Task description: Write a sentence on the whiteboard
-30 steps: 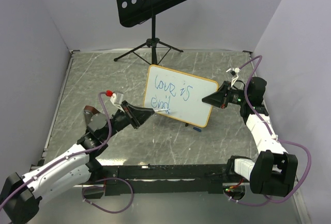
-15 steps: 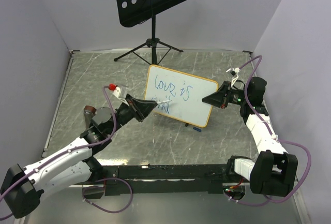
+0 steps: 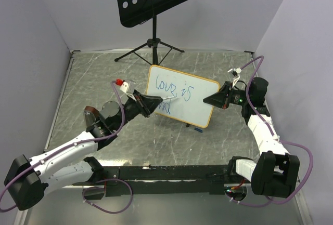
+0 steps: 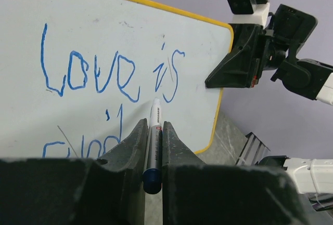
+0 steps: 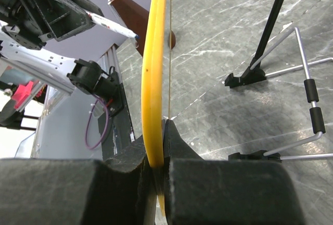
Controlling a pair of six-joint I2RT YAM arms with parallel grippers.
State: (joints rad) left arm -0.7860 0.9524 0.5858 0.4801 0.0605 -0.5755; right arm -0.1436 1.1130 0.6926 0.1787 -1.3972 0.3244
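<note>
My left jaws pinch the marker; right jaws clamp the whiteboard edge. Pressing hard could twist it loose.

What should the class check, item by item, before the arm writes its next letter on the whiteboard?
1. Marker clamped straight between the jaws of the left gripper: ok.
2. Whiteboard gripped at its right edge by the right gripper: ok.
3. Marker tip touching the board surface: cannot tell.
4. Sentence finished: not ok; its second line stops after a few letters.
5. Bare white space to the right of the second line for more letters: ok.
</note>
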